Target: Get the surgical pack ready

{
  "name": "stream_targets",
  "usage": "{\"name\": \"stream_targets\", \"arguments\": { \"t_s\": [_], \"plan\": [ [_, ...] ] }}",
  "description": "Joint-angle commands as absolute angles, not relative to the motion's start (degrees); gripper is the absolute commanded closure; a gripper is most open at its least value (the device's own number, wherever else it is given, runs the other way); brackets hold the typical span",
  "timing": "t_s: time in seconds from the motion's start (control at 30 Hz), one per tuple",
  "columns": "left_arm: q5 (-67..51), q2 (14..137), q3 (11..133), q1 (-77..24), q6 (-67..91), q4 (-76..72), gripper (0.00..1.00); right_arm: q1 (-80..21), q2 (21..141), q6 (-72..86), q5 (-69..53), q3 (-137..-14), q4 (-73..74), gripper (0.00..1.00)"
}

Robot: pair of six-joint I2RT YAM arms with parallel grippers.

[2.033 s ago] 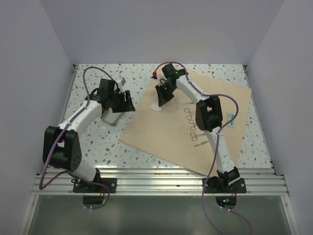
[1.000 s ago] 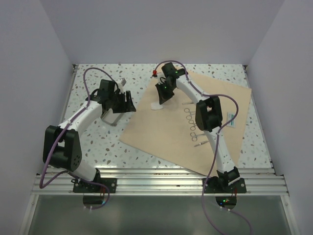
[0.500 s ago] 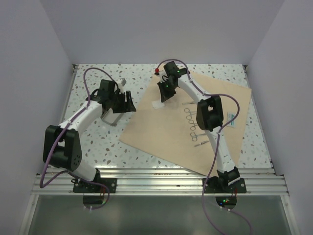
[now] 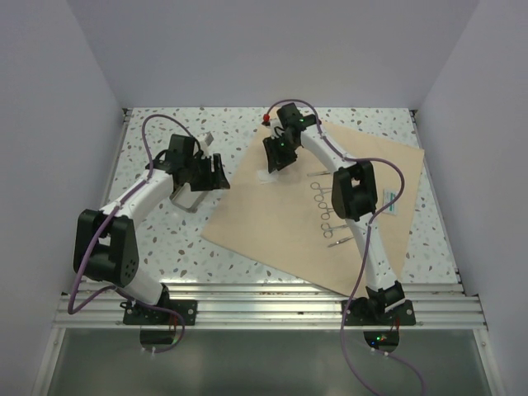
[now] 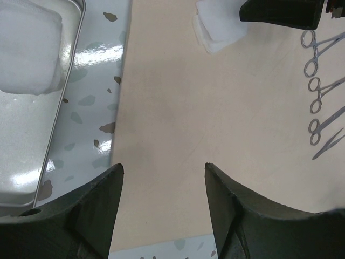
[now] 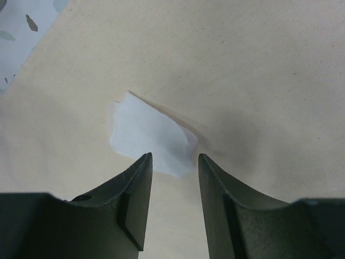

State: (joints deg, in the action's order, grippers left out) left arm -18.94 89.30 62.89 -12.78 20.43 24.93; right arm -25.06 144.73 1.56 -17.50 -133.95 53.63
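Instruments (image 4: 324, 211) lay lined on the wrap (image 4: 272, 223). One gauze square (image 6: 151, 137) sat under the right claw (image 6: 173, 157), jaws apart. Spare gauze (image 5: 29, 54) waited in the tray (image 5: 64, 102). Left claw (image 5: 163, 167) apart, empty. Folding not begun.

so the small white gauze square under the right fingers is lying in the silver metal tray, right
Not quite: the small white gauze square lies on the large tan paper-like wrap sheet, under the right fingers, as the right wrist view shows.

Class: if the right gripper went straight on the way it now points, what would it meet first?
Probably the white gauze square on the tan wrap sheet, just beyond the right gripper's parted fingertips, though depth is hard to judge.
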Motion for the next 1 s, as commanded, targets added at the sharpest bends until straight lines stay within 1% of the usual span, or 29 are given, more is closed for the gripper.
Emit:
{"name": "stream_targets", "arguments": {
  "t_s": [0.0,0.33,0.7,0.8,0.97],
  "plan": [
    [-20.2,89.6,63.5,-12.7,20.1,23.4,0.34,-24.9,142.8,2.5,-18.7,-133.7,53.6,0.56],
    [-20.3,89.5,63.6,-12.7,20.0,23.6,0.34,-24.8,144.1,3.2,-20.5,-132.9,53.3,0.55],
    [-20.3,89.1,63.3,-12.7,20.3,23.3,0.34,-25.5,143.6,2.8,-18.6,-129.6,52.6,0.59],
    [-20.2,89.0,63.1,-12.7,20.2,23.4,0.34,-25.9,144.0,2.7,-18.2,-130.0,52.8,0.6],
    [-20.2,88.6,63.0,-12.7,20.4,23.4,0.34,-27.0,144.2,2.6,-17.4,-130.5,52.9,0.67]
  ]
}}
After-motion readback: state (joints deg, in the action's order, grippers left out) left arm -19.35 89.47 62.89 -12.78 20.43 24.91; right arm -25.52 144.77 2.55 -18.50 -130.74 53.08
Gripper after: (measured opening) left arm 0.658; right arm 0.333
